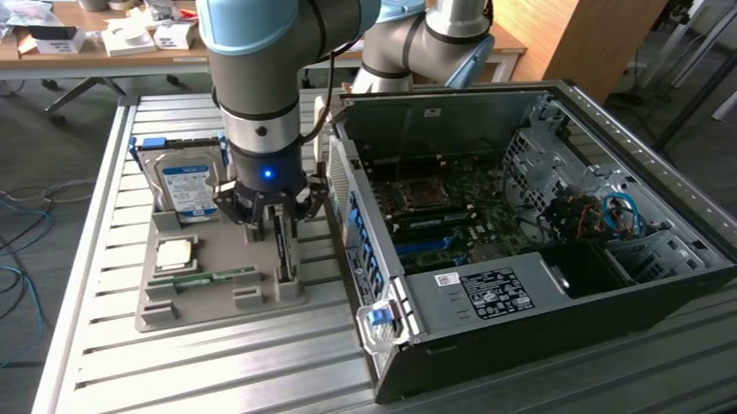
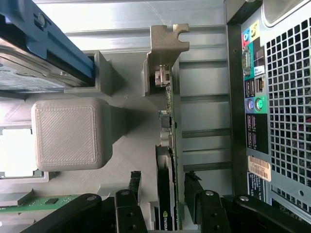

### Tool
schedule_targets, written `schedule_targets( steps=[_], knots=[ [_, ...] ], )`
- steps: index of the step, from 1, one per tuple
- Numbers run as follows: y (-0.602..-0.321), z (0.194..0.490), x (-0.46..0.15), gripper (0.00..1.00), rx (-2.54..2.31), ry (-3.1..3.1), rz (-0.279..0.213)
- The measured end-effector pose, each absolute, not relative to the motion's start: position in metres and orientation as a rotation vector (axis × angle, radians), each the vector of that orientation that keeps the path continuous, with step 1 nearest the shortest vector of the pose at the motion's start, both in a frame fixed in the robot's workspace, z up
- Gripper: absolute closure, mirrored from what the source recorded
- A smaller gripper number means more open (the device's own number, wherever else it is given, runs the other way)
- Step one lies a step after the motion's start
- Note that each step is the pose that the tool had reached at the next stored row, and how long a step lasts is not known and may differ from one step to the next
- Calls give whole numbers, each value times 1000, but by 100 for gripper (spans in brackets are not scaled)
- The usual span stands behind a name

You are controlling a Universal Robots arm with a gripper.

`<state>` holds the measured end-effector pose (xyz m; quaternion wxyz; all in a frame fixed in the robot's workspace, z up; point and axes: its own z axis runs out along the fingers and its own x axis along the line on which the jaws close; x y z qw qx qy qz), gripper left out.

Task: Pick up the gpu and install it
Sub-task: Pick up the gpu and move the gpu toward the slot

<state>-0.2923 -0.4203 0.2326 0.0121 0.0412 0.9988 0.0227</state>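
Black card, silvery bracket: the gpu point(image 1: 283, 254) stands on edge in a slot of the grey printed holder point(image 1: 173, 310). The holder sits on the slatted metal surface point(image 1: 230, 371), just beside the open PC case point(image 1: 519, 285), on the exterior view's left of it. The hard drive point(image 1: 188, 185) is parked at the holder's far end.

Handling, as a judgement: light, stiff and thin, with fragile parts on its faces. The edges are bare, so it could slip or tilt if pinched off-centre. Best taken across the flat faces near mid-length, away from the bracket point(image 2: 167, 41).

The arm is over the holder with the wrist pointing straight down. The claw point(image 2: 163, 180) is partly open and low, one finger on each side of the card, holding nothing. Neither of the fingers point(image 2: 130, 191) clearly touches the card.
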Motion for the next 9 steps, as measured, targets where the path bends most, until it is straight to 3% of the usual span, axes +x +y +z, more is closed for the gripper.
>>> schedule_targets(
  steps=[9],
  knots=[
    [-420, 233, -293, 51, 128, 3114, 71]
  ],
)
